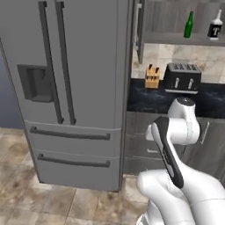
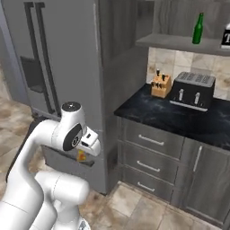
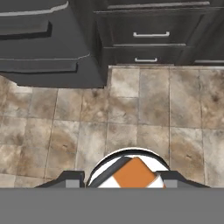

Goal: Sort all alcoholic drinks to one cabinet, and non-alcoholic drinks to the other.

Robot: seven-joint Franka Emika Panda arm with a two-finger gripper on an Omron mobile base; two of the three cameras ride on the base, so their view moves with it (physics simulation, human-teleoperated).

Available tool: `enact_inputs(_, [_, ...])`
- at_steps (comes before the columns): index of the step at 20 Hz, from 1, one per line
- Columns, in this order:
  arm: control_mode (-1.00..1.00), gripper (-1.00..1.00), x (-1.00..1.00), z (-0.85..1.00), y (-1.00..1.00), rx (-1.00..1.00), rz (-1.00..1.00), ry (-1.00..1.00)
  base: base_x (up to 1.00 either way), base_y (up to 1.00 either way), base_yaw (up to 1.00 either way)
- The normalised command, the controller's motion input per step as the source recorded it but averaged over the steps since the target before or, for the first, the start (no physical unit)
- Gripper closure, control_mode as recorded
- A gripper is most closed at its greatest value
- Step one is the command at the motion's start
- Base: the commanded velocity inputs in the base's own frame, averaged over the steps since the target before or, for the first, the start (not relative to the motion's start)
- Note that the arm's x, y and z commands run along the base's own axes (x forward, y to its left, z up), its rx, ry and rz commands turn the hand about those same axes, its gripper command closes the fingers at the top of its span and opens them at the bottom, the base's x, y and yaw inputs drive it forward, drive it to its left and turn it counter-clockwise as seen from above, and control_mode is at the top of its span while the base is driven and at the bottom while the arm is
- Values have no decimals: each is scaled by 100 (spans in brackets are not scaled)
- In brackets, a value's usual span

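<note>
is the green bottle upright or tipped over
Upright. The green bottle stands on the open cabinet shelf, beside the pale bottle.

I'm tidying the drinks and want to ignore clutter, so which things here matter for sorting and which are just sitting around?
For the job:
- green bottle
- pale bottle with the T label
- orange carton, held between the fingers
- open cabinet shelf

Just about:
- knife block
- toaster
- fridge
- drawers
</note>
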Motion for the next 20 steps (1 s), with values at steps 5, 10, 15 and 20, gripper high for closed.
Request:
enact_inputs(5, [100,100,0,0,0,0,0,0,-10,45,38])
enact_inputs(10, [100,100,0,0,0,0,0,0,0,34,45])
enact_inputs(15, [100,100,0,0,0,0,0,0,0,30,47])
enact_inputs(20, [100,100,0,0,0,0,0,0,6,42,48])
